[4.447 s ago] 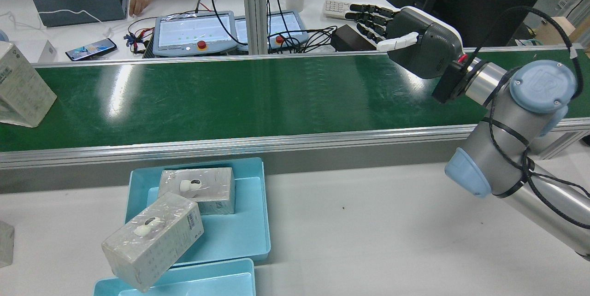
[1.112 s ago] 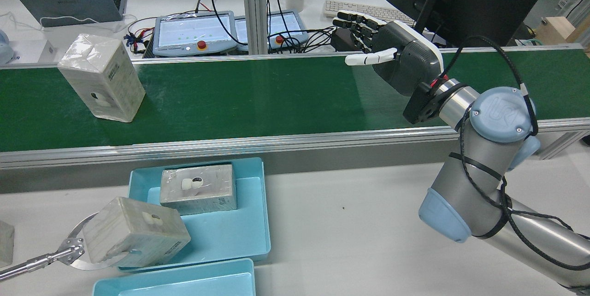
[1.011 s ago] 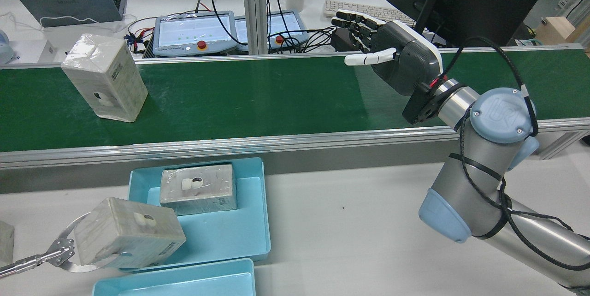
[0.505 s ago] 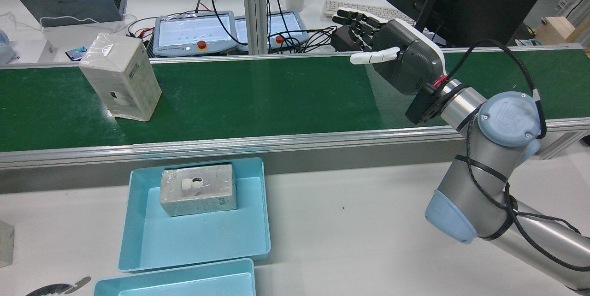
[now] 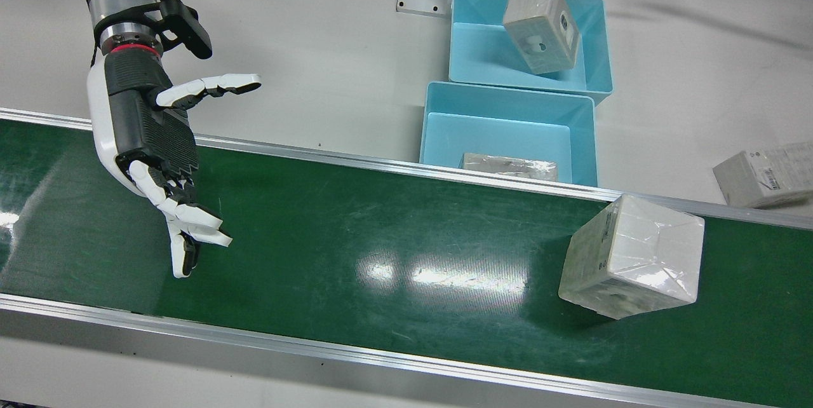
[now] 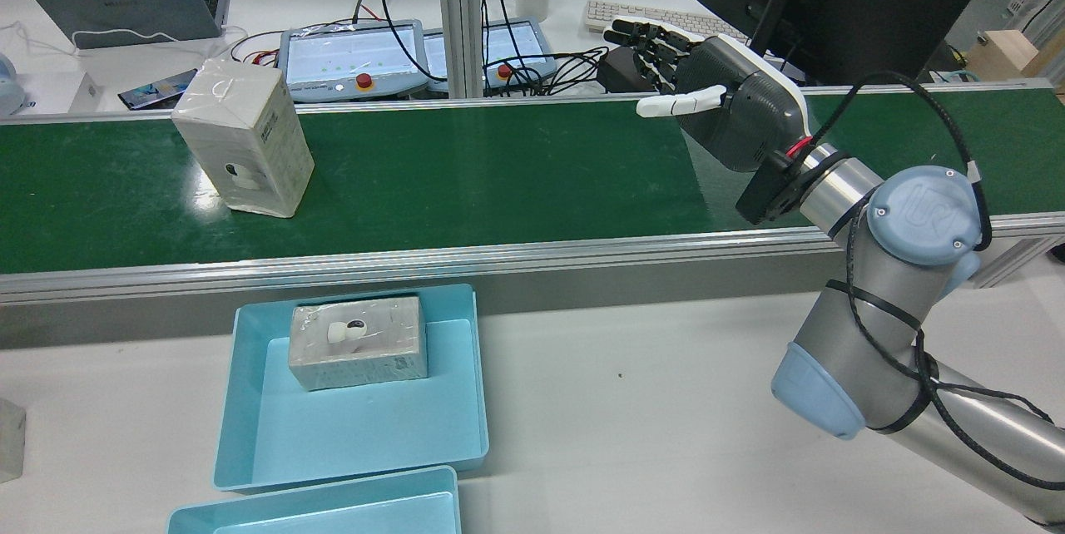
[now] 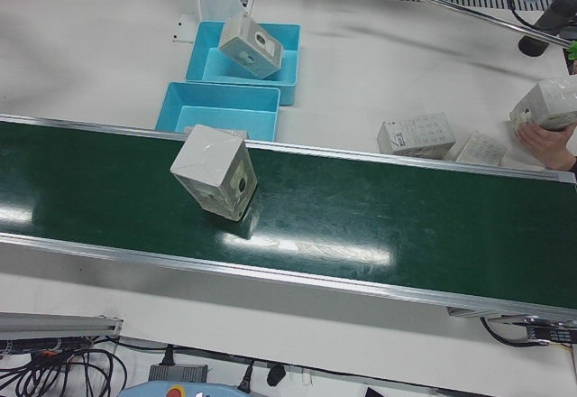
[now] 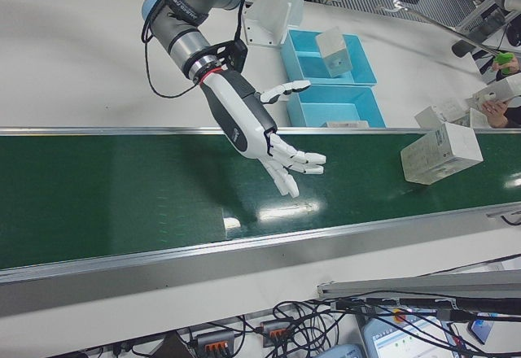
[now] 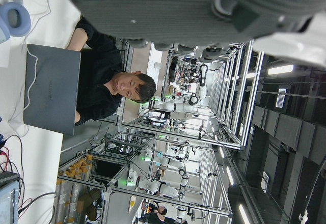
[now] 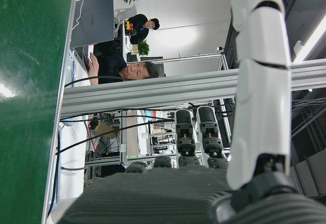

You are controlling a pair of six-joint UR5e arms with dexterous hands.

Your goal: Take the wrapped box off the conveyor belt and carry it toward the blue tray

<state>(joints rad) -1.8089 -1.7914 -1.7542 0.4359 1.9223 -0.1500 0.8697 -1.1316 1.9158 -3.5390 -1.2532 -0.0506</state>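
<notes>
The wrapped box [image 6: 244, 147] stands upright on the green conveyor belt [image 6: 499, 176], at its left end in the rear view; it also shows in the front view as the box [image 5: 632, 255] and in the left-front view as the box [image 7: 216, 171]. My right hand [image 6: 715, 101] hovers open over the belt's right part, far from the box, fingers spread, nothing in it; the front view shows the same hand [image 5: 152, 141]. The blue tray [image 6: 474, 368] lies below the belt and holds another wrapped box [image 6: 358, 341]. Only the palm of my left hand [image 9: 168, 10] shows.
A second blue tray [image 5: 527, 77] lies behind the first, with a tilted box [image 5: 541, 25] on it. Loose boxes [image 7: 415, 135] lie on the table beside a person's hand [image 7: 545, 140]. A grabber pole [image 7: 451, 4] reaches over the table. Laptops, pendants and cables crowd the desk beyond the belt.
The box on the belt has travelled rightward in the rear view. A grabber tool dragged the tilted box off the tray's corner and out of the rear view. My right hand shifted slightly left.
</notes>
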